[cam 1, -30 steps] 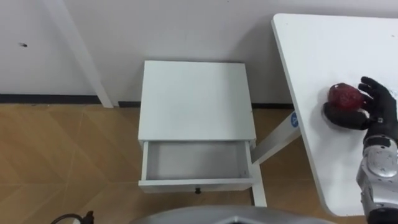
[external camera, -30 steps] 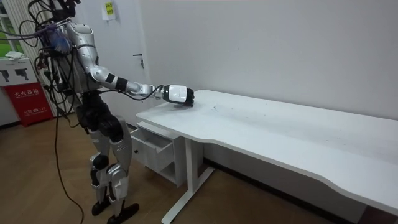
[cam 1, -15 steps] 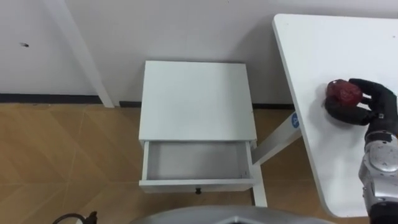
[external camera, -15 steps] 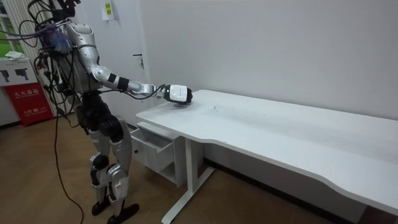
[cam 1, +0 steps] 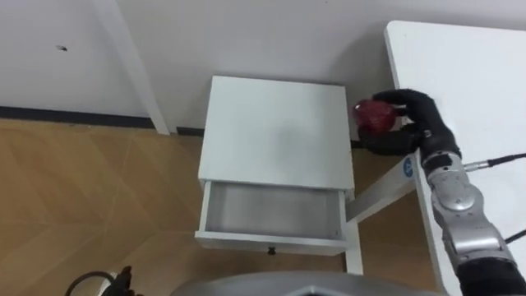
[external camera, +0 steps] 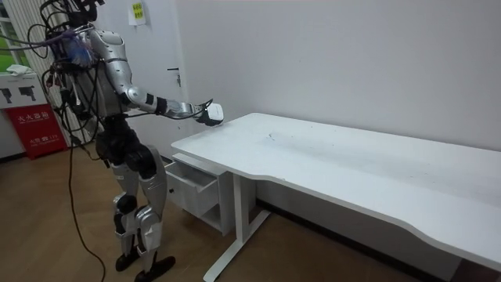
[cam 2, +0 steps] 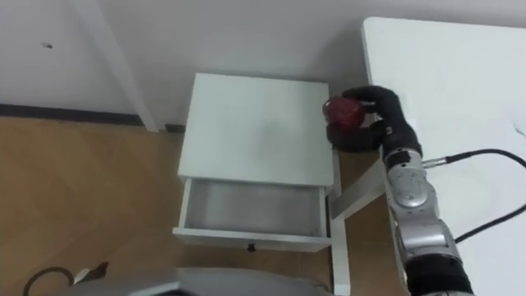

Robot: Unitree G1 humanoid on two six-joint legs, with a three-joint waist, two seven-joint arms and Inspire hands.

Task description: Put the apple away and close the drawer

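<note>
My right hand (cam 1: 411,123) (cam 2: 374,119) is shut on a dark red apple (cam 1: 371,116) (cam 2: 343,113) and holds it in the air, over the gap between the white desk (cam 1: 468,90) and the small white cabinet (cam 1: 275,127). The cabinet's drawer (cam 1: 271,210) (cam 2: 251,210) stands pulled open below, with nothing inside it. In the room view I stand upright at the desk's left end, my right arm stretched out with the hand (external camera: 213,114) off the desk's corner.
The white desk (cam 2: 444,74) runs along the right side, and its slanted leg (cam 1: 382,193) stands just right of the drawer. A white wall and dark skirting lie behind the cabinet. Wooden floor (cam 1: 90,197) spreads to the left.
My right hand has lifted the apple off the desk and carried it left, past the desk's edge toward the cabinet. The eye views have shifted slightly.
</note>
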